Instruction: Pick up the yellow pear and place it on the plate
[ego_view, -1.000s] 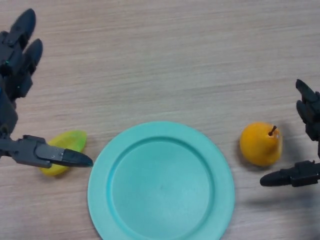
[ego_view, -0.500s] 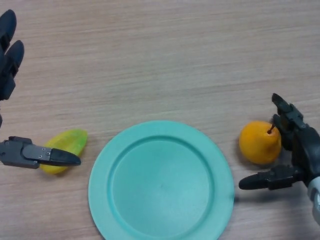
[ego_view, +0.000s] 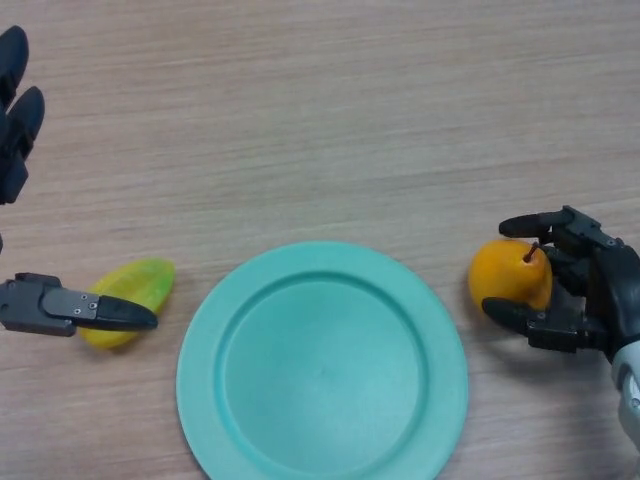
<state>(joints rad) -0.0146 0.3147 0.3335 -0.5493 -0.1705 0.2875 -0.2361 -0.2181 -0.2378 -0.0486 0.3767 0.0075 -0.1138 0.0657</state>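
1. At far left, the left robot hand (ego_view: 45, 305) hangs idle with straight, relaxed fingers, grasping nothing; its thumb tip overlaps a small yellow-green fruit-shaped piece (ego_view: 135, 295) lying on the pale wood-grain worktop (ego_view: 330, 120).
2. At centre, the round turquoise plastic plate (ego_view: 322, 362) sits empty, awaiting delivery.
3. At right, the rounded yellow-orange pear with a brown stem (ego_view: 510, 275) rests on the worktop just beside the plate's rim, with the right robot hand (ego_view: 585, 295) curled around it, fingers above and thumb below.
4. The grasp step appears under way; next comes a lift and a short carry leftward over the rim.
5. Nothing blocks that path; the yellow-green piece lies well apart, beyond the plate.
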